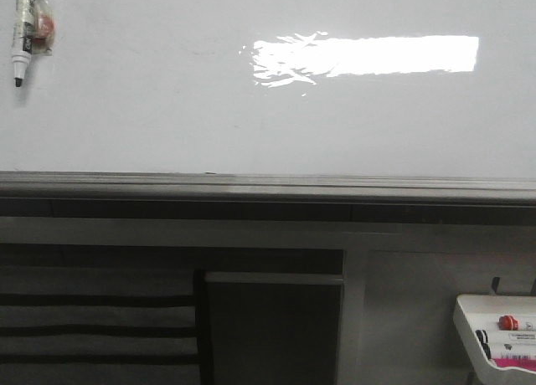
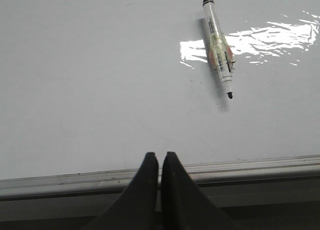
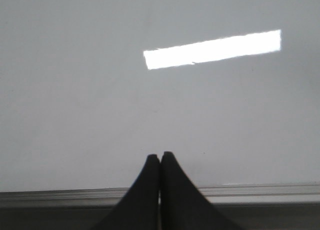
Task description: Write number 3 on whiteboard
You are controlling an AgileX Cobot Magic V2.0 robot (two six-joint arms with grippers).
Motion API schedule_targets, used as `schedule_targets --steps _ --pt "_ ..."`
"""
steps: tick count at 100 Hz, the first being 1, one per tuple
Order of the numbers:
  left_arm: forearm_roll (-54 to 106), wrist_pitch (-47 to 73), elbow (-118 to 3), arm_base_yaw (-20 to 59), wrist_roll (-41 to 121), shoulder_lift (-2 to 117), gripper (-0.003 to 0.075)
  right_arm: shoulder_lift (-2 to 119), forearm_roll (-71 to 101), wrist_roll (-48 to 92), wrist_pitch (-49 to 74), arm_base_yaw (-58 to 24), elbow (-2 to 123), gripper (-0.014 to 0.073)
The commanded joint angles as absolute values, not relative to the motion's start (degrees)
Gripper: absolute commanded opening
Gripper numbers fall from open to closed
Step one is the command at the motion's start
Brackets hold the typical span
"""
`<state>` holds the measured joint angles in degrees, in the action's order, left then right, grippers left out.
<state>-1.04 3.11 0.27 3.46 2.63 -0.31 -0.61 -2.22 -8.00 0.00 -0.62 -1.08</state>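
The whiteboard (image 1: 167, 125) fills the front view, glossy white-grey with a bright glare bar and a grey rail (image 1: 268, 186) along its near edge. No drawn number 3 shows on it. A black-tipped marker (image 1: 25, 29) with a red and clear clip lies on the board at its far left; the same marker (image 2: 219, 45) appears in the left wrist view, well beyond my left gripper (image 2: 160, 155). That gripper is shut and empty, hovering at the rail. My right gripper (image 3: 160, 155) is also shut and empty, at the board's near edge (image 3: 160, 192). Neither gripper shows in the front view.
A small white marker tray (image 1: 477, 335) hangs at the lower right below the board, holding pens, one with a red cap (image 1: 508, 322). Under the rail sit a grey cabinet front and a dark slatted panel (image 1: 92, 318).
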Motion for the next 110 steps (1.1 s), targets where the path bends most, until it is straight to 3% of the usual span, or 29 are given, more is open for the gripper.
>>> schedule_targets --steps 1,44,64,84,110 --pt "-0.6 -1.5 0.5 3.9 2.2 -2.2 -0.0019 -1.7 -5.2 -7.3 -4.7 -0.8 -2.4 -0.0076" --pt "5.3 -2.3 -1.6 3.9 2.2 -2.2 -0.0019 -1.7 -2.6 -7.5 -7.2 -0.8 -1.0 -0.0076" --pt "8.3 2.3 -12.0 3.9 2.2 -0.1 -0.0019 0.0 -2.0 -7.5 2.5 -0.8 9.6 -0.0076" --pt "6.2 10.7 -25.6 3.9 2.2 9.2 -0.0019 9.4 -3.8 -6.8 12.4 -0.8 22.4 -0.0076" --pt "6.0 9.3 -30.5 3.9 2.2 16.6 -0.0019 18.3 -4.1 -6.8 12.6 -0.8 29.9 -0.0076"
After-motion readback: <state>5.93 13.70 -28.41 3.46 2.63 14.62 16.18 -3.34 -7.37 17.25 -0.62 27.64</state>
